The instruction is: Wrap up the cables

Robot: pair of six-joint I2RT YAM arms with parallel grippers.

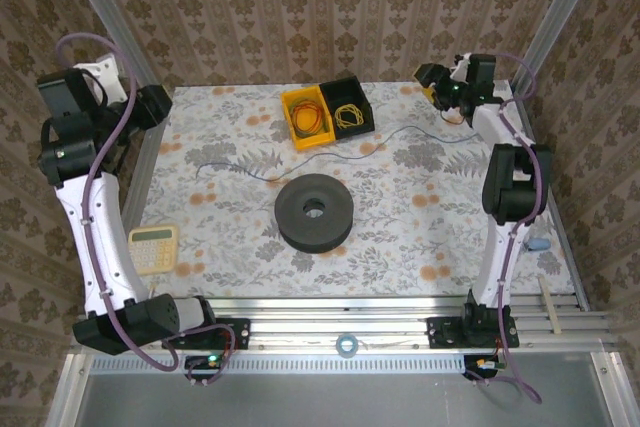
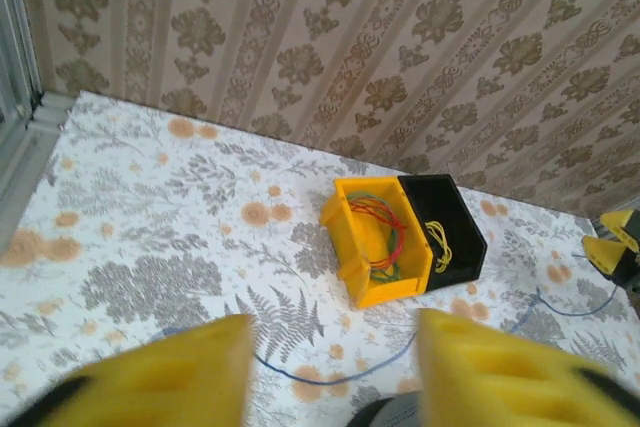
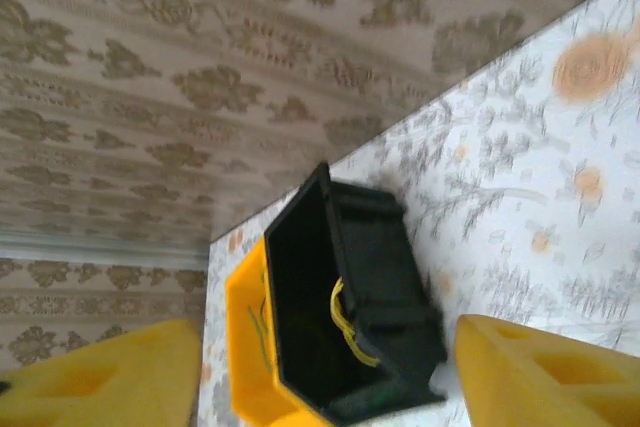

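At far right edge | right gripper [image 1: 432, 85] parted | blue cable [image 1: 270, 179] across mid-table

Left tool [image 2: 332, 347] hangs high over the desk [image 2: 150, 207], its two blurry yellow fingers [image 2: 160, 382] spread wide apart. Just past them a blue cable [image 2: 300, 376] lies loose on the floral cover, curving off toward the right. Further back there's a yellow bin [image 2: 385, 292] and a black bin [image 2: 468, 232], touching side by side. The yellow bin's got a tangle of red and green cords [image 2: 378, 237], and the black one holds a yellow cable [image 2: 438, 245]. The right tool [image 2: 612, 252] pokes its yellow tip in at the right edge. Patterned wall [image 2: 350, 37] behind it all.
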